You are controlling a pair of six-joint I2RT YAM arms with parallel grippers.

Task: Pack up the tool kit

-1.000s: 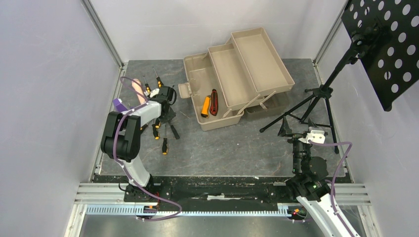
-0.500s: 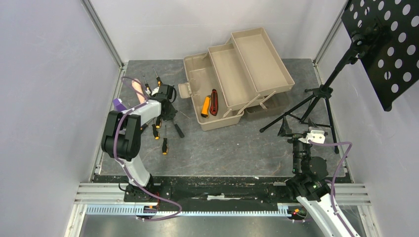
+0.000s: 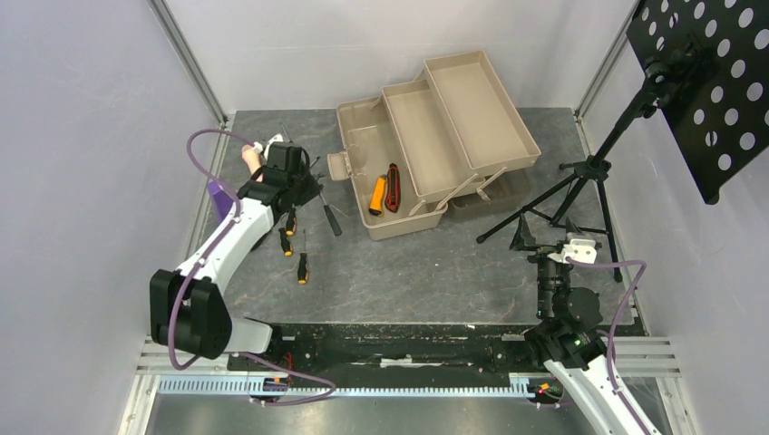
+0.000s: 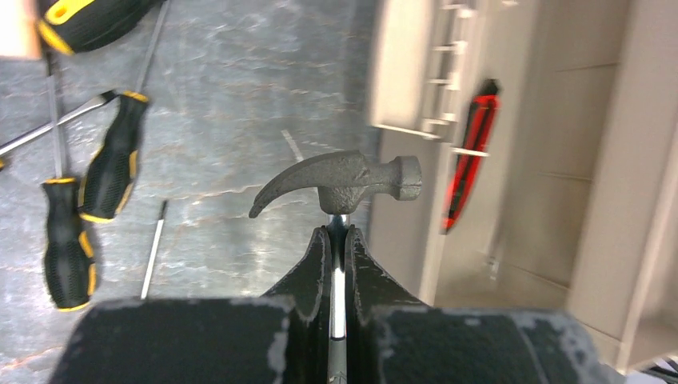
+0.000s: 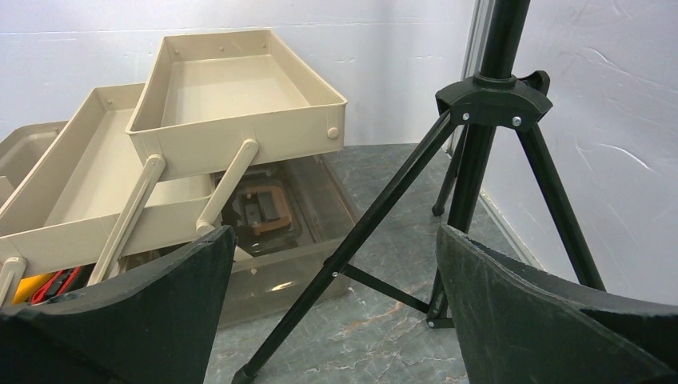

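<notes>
My left gripper (image 3: 306, 186) is shut on the metal shaft of the small hammer (image 3: 329, 217), just left of the toolbox. In the left wrist view the hammer's dark head (image 4: 344, 180) sticks out beyond the closed gripper (image 4: 338, 232), raised off the floor. The tan toolbox (image 3: 476, 100) stands open with its trays folded out. In its bottom lie a red-black utility knife (image 3: 393, 188) and an orange tool (image 3: 377, 196). Orange-and-black screwdrivers (image 3: 302, 267) lie on the floor left of the box. My right gripper (image 3: 544, 240) stands open and empty at the near right.
A black tripod stand (image 3: 589, 172) with a perforated board (image 3: 716, 82) stands right of the toolbox, directly in front of the right gripper (image 5: 334, 232). A beige rod (image 3: 252, 163) and a purple block (image 3: 216, 192) lie by the left wall. Walls enclose three sides.
My left gripper has shut on the hammer's shaft and lifted it. The left arm has stretched out toward the back. The right arm has not moved.
</notes>
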